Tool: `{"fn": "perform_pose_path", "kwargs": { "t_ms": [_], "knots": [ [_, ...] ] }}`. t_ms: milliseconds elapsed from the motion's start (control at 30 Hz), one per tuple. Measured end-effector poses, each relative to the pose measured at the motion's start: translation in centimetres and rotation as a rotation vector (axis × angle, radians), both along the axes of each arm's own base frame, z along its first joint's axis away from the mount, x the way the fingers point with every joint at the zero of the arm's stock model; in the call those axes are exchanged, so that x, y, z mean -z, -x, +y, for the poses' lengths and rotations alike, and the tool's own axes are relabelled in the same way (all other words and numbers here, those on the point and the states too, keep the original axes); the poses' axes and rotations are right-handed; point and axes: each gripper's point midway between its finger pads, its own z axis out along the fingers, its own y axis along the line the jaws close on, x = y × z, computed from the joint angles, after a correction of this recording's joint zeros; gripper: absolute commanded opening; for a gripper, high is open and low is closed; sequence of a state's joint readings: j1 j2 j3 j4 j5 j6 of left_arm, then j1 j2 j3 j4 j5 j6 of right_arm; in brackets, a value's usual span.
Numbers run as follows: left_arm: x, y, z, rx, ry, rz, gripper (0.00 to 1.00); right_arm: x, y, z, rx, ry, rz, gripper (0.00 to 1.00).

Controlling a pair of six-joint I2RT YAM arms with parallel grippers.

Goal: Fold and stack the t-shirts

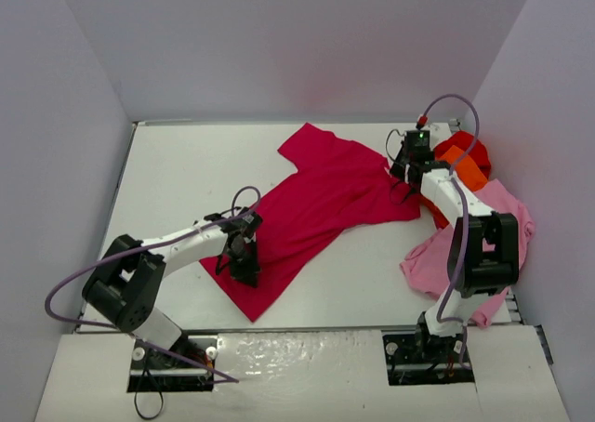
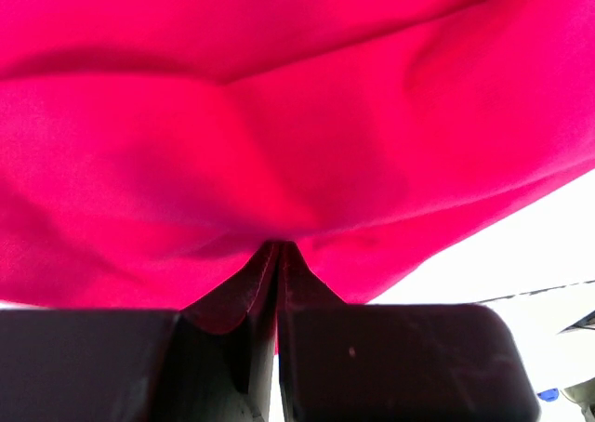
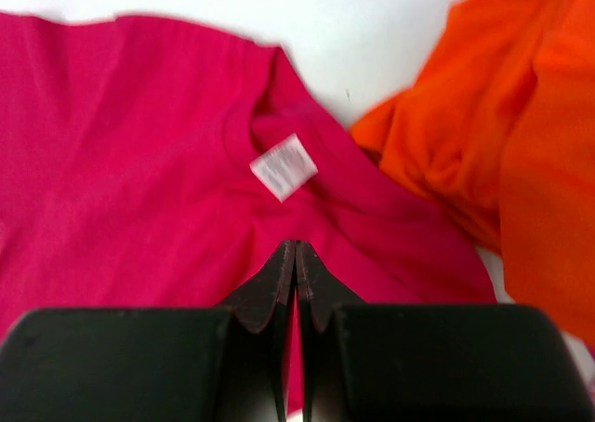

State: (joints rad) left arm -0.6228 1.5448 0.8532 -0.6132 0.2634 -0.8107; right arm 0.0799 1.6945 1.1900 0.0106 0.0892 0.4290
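Crimson shirt (image 1: 321,204) lies spread slantwise across the middle of the worktop (image 1: 186,171), with its hem toward the near left and its collar toward the far right. The left claw (image 1: 245,269) is clamped tight on a pucker of cloth at the shirt's near-left edge. The right claw (image 1: 400,176) is closed, empty, above the cloth by the collar and its white tag (image 3: 283,166). Just beside the collar lies the orange shirt (image 1: 469,173), with a red shirt (image 1: 457,145) behind it and the pink shirt (image 1: 507,208) nearer, all along the right edge. Bare worktop shows at far left and near middle.
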Motion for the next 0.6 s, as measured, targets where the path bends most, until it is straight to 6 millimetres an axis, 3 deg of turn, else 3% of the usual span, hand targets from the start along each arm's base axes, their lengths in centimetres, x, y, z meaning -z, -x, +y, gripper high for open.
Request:
{"fn": "perform_pose_path", "kwargs": {
  "t_ms": [267,467,533,600],
  "knots": [
    [-2.6,2.2,2.0,0.013,-0.015,-0.016,0.00,2.8,4.6,1.4,-0.009,-0.020,0.115,0.00],
    [-3.5,4.0,3.1,-0.031,0.012,-0.036,0.00,3.1,5.0,2.3,-0.036,-0.026,0.128,0.00],
    [-3.5,3.8,2.8,-0.052,0.031,-0.044,0.00,3.0,4.9,3.4,-0.067,-0.037,0.118,0.00],
    [-3.5,3.4,2.5,-0.061,0.032,-0.045,0.00,2.7,4.7,5.8,-0.132,-0.057,0.109,0.00]
  ]
}}
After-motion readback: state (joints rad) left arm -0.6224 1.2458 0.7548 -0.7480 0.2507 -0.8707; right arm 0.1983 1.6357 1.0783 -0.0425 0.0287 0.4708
